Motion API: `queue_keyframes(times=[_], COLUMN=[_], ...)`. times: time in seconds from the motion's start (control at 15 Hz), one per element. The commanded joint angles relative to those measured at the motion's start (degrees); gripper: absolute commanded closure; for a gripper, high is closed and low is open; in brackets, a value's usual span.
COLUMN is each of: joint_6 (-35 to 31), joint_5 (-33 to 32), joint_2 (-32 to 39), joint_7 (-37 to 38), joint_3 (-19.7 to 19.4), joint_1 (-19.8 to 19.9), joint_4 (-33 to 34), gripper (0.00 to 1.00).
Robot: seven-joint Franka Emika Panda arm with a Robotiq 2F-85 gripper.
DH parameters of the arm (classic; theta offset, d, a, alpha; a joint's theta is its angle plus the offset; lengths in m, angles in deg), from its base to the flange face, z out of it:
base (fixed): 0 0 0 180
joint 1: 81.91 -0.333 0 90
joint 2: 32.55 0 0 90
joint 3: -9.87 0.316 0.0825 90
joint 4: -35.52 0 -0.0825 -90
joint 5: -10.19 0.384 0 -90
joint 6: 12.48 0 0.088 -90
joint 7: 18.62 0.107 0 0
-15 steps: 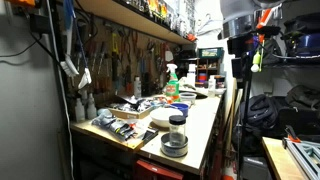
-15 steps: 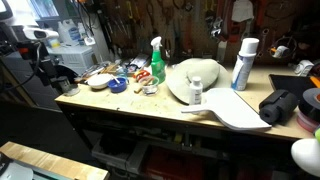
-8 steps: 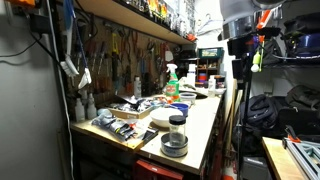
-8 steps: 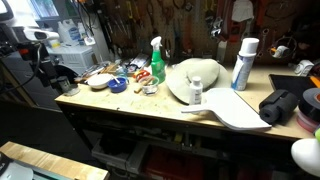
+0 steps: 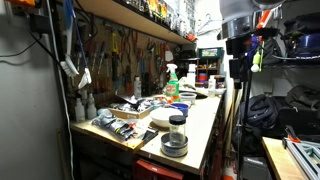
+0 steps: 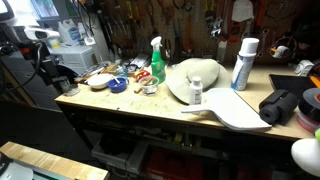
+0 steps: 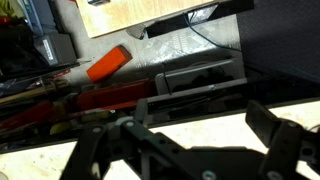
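Claw (image 7: 185,120), jaws spread wide

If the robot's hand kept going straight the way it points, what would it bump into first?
Probably the red bar or the grey tray beside it, both lying ahead of the open hand. Depth is unclear, so I can't say which.

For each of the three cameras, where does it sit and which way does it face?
Exterior view: stands off the workbench end, looks along it; the arm shows at upper right.
Exterior view: stands before the bench's long side, faces the tool wall; the arm shows at left.
Wrist view: looks down past the open gripper at an orange object.
Both exterior views share the green spray bottle.
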Motion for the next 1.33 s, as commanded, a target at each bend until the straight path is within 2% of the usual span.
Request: queue_keyframes(times=[0.0, 0.33, 0.47, 0.6, 0.67, 0.93, 1.27], joint_6=[-10.07, -20.02, -20.90, -18.76, -20.14, -20.05, -22.69], joint_5=[0.70, -4.34, -7.15, -7.81, -6.61, -7.14, 2.09], joint_2=[4.63, 16.14, 21.12, 23.85, 19.77, 24.13, 32.64], joint_7=[3.29, 1.39, 2.11, 1.92, 2.23, 2.27, 11.76], joint_3=[-1.21, -0.64, -0.51, -1.21, -1.50, -1.96, -2.77], joint_1=[0.88, 2.53, 3.57, 3.52, 2.52, 2.57, 2.26], joint_4=[0.49, 6.49, 10.67, 14.17, 10.38, 14.06, 20.94], gripper=[0.00, 0.00, 0.00, 0.00, 0.00, 0.00, 0.00])
